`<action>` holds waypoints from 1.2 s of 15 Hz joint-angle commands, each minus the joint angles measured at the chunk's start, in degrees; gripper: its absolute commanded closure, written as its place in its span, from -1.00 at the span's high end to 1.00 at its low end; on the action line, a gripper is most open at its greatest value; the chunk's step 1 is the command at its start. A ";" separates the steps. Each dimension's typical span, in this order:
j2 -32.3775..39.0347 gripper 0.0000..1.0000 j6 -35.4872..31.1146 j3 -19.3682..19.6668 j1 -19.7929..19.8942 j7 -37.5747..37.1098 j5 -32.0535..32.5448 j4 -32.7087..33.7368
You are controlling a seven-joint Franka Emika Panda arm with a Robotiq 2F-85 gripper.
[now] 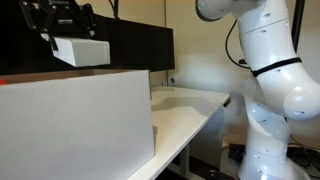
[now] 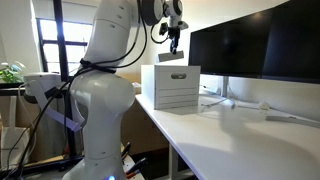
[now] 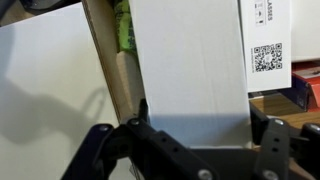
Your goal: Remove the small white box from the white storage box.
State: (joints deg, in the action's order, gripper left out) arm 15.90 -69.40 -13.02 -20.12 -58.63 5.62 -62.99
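Note:
My gripper (image 1: 62, 32) is shut on the small white box (image 1: 82, 51) and holds it in the air above the white storage box (image 1: 75, 125). In an exterior view the gripper (image 2: 175, 48) hangs over the storage box (image 2: 170, 87) with the small box (image 2: 173, 58) just above its rim. In the wrist view the small box (image 3: 190, 60) fills the middle between my fingers (image 3: 196, 128). Another box with a QR label is at its right side. The storage box's brownish rim (image 3: 103, 60) runs below on the left.
Dark monitors (image 2: 255, 50) stand behind the storage box on the white table (image 2: 240, 135). A keyboard-like white item (image 2: 245, 102) lies under them. The robot's white arm (image 1: 265, 70) stands beside the table. A green item (image 3: 122, 25) lies inside the storage box.

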 commanded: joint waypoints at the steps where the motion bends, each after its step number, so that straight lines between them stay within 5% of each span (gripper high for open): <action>1: 1.75 0.24 4.16 -0.05 -0.42 1.96 1.44 5.17; 18: 1.79 0.24 7.70 3.81 3.40 6.79 0.09 9.66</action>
State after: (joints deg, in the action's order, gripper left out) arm 18.30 -63.06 -9.62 -18.02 -54.34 5.90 -53.62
